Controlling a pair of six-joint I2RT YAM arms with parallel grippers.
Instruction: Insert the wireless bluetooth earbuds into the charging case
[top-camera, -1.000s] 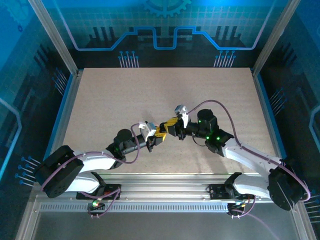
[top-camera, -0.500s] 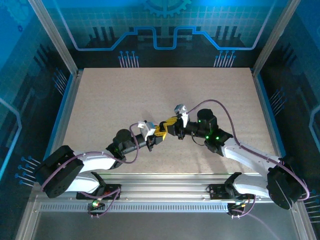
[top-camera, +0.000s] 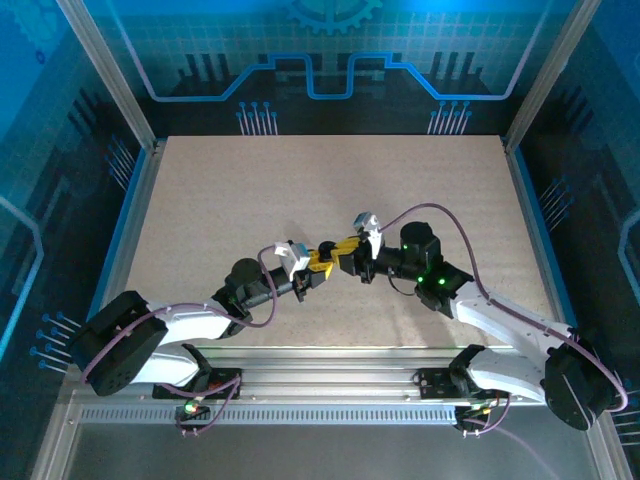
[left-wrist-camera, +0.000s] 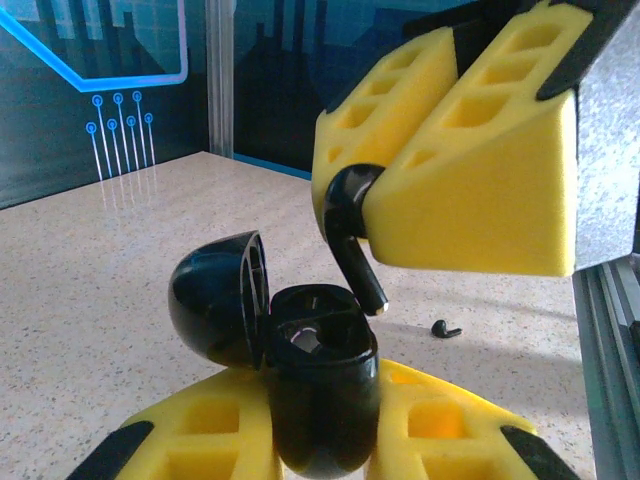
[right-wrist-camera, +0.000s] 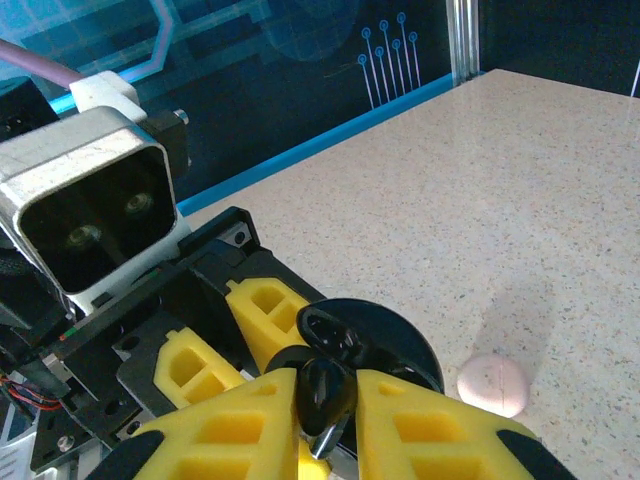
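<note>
My left gripper (left-wrist-camera: 322, 425) is shut on a black charging case (left-wrist-camera: 320, 385), held upright with its lid (left-wrist-camera: 215, 300) swung open to the left. My right gripper (right-wrist-camera: 328, 392) is shut on a black earbud (left-wrist-camera: 352, 235). Its stem points down, and its tip hangs just above the right rim of the case's open well. The earbud (right-wrist-camera: 325, 385) sits pinched between the yellow fingers (right-wrist-camera: 215, 430) over the case in the right wrist view. A second black earbud (left-wrist-camera: 446, 329) lies on the table behind the case. From above, the two grippers (top-camera: 320, 268) (top-camera: 345, 252) meet mid-table.
A whitish round case (right-wrist-camera: 493, 384) lies shut on the speckled table (top-camera: 220, 200), to the right of the grippers in the right wrist view. An aluminium rail (top-camera: 330, 380) runs along the near edge, and blue walls enclose the other three sides.
The right arm has shifted slightly away from the left gripper. The left arm has barely moved.
</note>
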